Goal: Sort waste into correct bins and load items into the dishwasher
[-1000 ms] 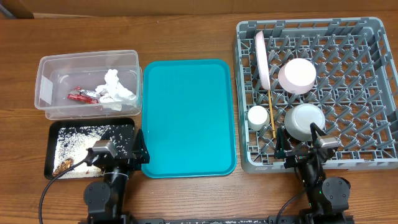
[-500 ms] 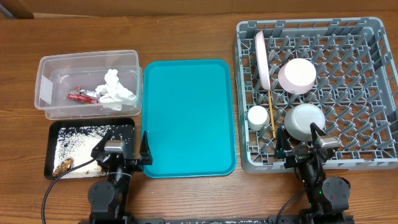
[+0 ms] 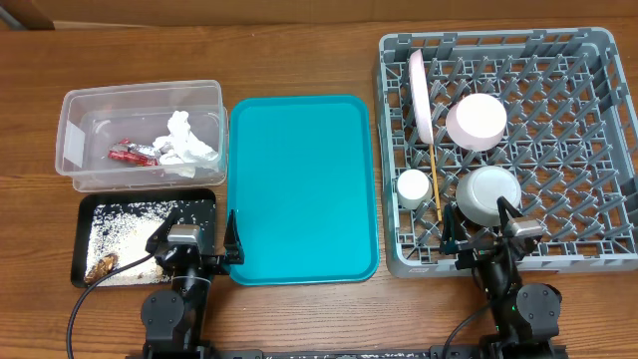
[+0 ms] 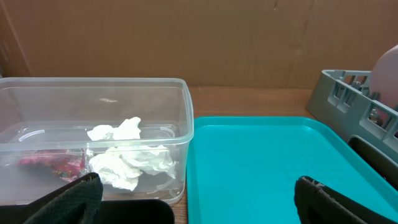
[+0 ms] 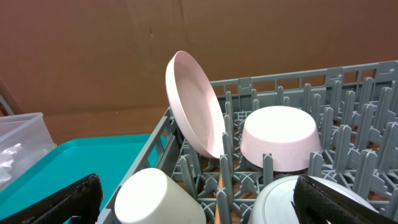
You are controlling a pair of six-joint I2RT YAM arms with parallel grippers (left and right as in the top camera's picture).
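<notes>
The clear tub holds the red wrapper and the white tissue; both also show in the left wrist view. The black tray holds rice grains and brown bits. The grey rack holds the pink plate on edge, two bowls, the cup and a chopstick. My left gripper is open and empty at the black tray's near right corner. My right gripper is open and empty at the rack's front edge.
A bare teal tray lies between the tub and the rack. The arm bases stand at the table's front edge. A brown cardboard wall backs the table in both wrist views.
My left gripper has shifted a little to the right, towards the teal tray's near left corner, then stopped. The right arm has not moved.
</notes>
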